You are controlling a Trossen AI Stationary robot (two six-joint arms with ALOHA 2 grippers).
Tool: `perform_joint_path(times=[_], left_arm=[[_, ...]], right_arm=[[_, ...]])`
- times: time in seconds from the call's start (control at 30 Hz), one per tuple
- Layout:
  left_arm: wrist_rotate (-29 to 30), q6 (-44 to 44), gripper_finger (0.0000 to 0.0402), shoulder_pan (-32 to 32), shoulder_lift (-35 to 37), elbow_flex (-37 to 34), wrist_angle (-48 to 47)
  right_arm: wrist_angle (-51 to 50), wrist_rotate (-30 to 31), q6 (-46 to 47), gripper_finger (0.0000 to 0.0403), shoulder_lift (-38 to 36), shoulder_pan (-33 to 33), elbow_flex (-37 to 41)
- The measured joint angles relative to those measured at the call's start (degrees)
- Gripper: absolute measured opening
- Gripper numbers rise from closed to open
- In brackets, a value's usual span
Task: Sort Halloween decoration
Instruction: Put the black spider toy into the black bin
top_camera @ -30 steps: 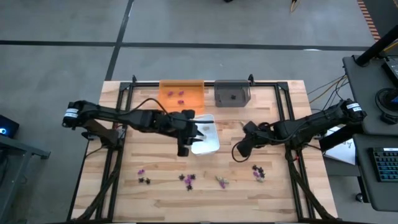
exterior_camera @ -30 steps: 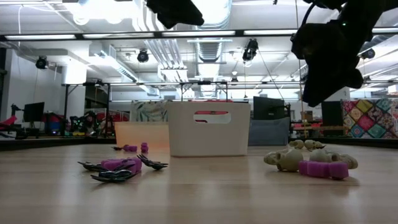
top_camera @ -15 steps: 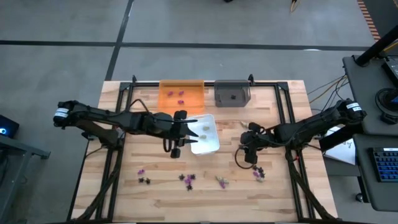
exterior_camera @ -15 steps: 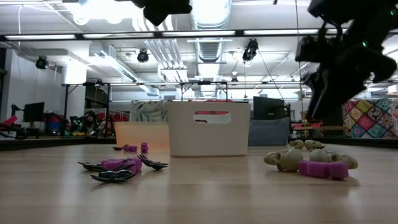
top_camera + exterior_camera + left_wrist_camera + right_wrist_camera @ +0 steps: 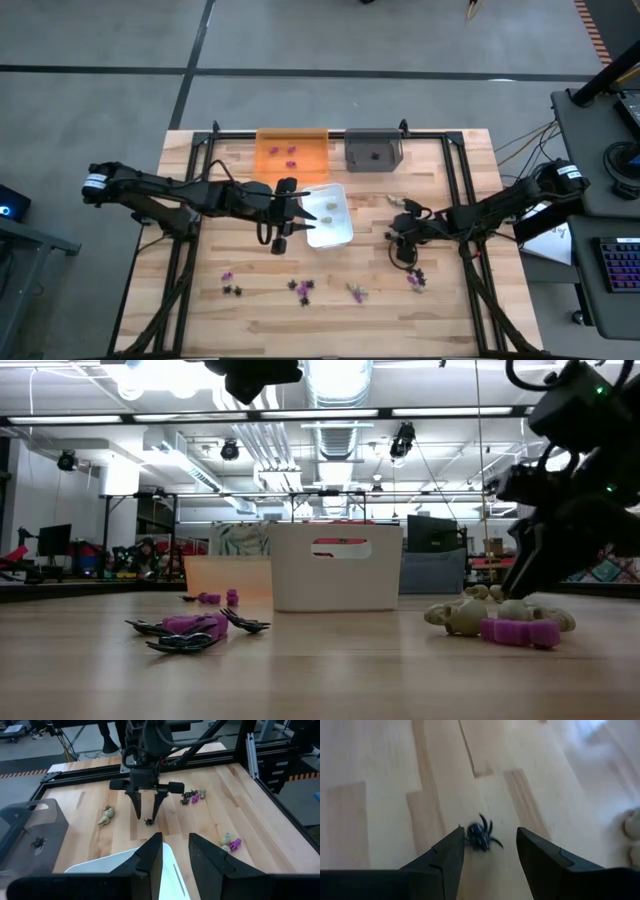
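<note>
A black spider piece [image 5: 481, 838] lies flat on the wooden table [image 5: 440, 300], between the fingertips of the right gripper [image 5: 146, 816], whose two fingers stand apart on either side of it; one finger [image 5: 451, 851] is just beside the spider's body, and no clamping is visible. This is on the right half of the table, about midway between front and back. More Halloween decoration [image 5: 300, 288] lies scattered along the table's front edge: purple, black and pale pieces in small clusters. Three purple pieces sit in the orange tray [image 5: 273, 142], one black piece in the grey tray [image 5: 360, 160], and pale pieces in the white tray [image 5: 343, 232]. The left gripper [image 5: 279, 232] hovers at the white tray's left side, fingers a little apart, with nothing seen between them.
</note>
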State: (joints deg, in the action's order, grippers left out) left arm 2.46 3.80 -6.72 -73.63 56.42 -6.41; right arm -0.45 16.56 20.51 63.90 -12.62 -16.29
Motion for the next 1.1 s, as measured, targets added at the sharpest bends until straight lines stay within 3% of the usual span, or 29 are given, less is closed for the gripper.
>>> perform_joint_path(times=[0.37,0.7,1.1], left_arm=[[0.04,0.15,0.0078,0.00,-0.15,0.02,0.69],[0.07,0.15,0.0078,0.00,-0.17,0.02,0.84],[0.09,-0.27,0.0078,0.00,-0.20,0.02,0.83]], right_arm=[[4.88,0.02,0.49,0.0155,0.72,-0.11,3.34],[14.07,0.46,0.85,0.0145,8.06,-0.11,3.62],[16.22,-0.97,2.16,0.0070,10.43,-0.11,3.63]])
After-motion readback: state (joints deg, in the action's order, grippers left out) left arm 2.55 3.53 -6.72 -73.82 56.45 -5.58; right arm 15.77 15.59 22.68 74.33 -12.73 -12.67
